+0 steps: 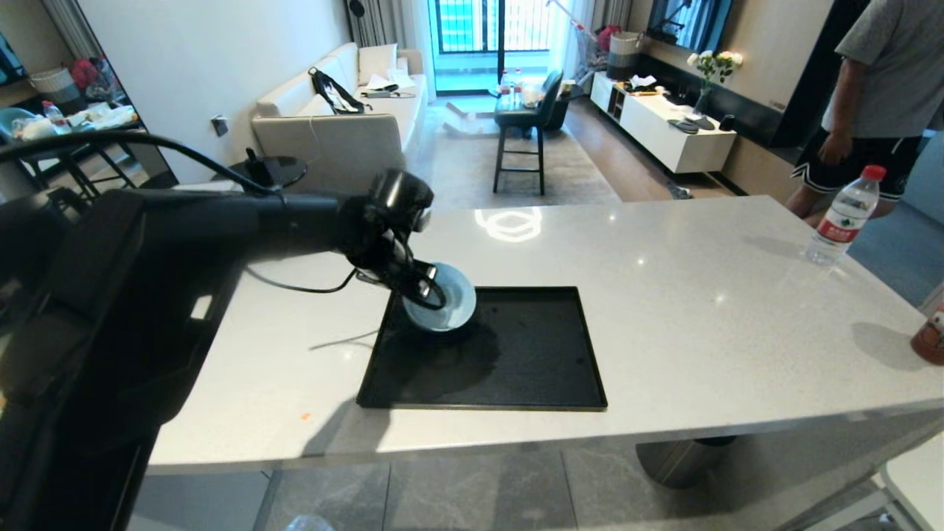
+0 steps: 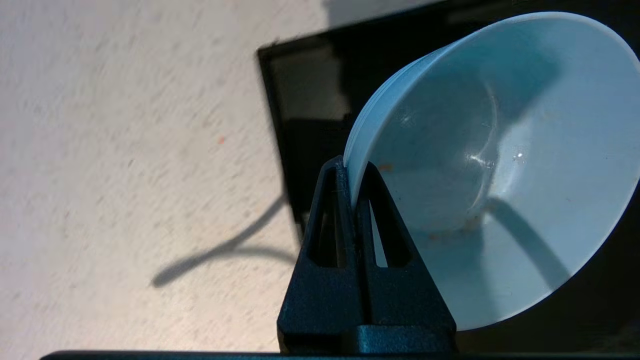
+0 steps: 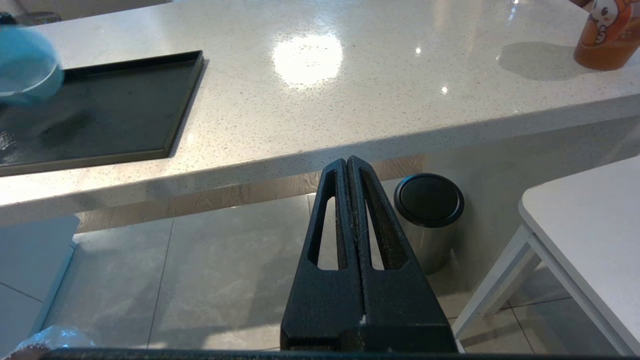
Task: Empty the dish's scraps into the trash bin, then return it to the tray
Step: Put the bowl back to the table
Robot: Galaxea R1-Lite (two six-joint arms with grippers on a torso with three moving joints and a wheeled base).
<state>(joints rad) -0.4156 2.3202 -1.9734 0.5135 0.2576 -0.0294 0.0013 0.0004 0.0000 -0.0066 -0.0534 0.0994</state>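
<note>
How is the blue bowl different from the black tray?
The dish is round, pale blue and deep; the tray is square-cornered, black and flat. The dish is tilted, pinched at its rim by the left gripper; the tray lies flat on the counter. The dish is much smaller. Both hold no food.

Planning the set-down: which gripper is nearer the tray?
Left. The left gripper holds the dish over the tray; the right gripper is above counter height, off the tray.

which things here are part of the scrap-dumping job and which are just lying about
Part of the job:
- light-blue bowl, empty, rim pinched in the left claw
- black tray

Lying about:
- water bottle
- orange cartoon cup
- steel bin with black top
</note>
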